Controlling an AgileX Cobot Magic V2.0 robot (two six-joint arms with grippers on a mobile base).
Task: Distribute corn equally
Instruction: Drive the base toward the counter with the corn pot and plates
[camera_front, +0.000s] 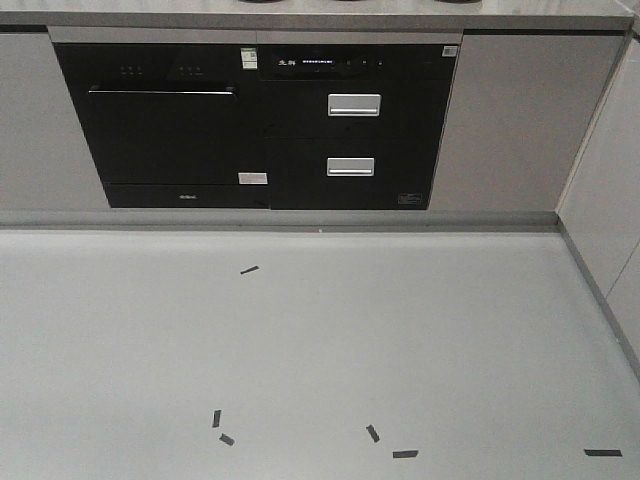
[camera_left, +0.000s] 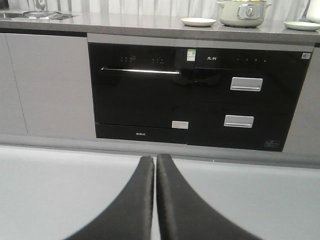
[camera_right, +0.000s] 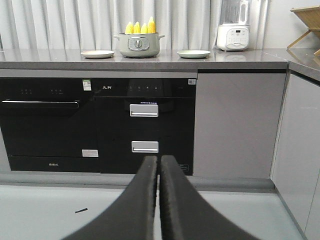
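Now, with your left hand (camera_left: 155, 159) and right hand (camera_right: 159, 160) both closed and empty, drive square to the counter (camera_right: 240, 56), where the corn (camera_right: 140, 27) stands in the pot (camera_right: 138, 46) between two plates (camera_right: 97, 54), and open early.

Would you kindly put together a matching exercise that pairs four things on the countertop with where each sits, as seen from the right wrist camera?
Things:
1. corn
2. cream plate
3. pale green plate
4. white blender

Places:
A. just right of the pot
B. standing upright in the pot
C. furthest right, near the counter's corner
D. just left of the pot

Pairs: 1-B, 2-D, 3-A, 4-C.
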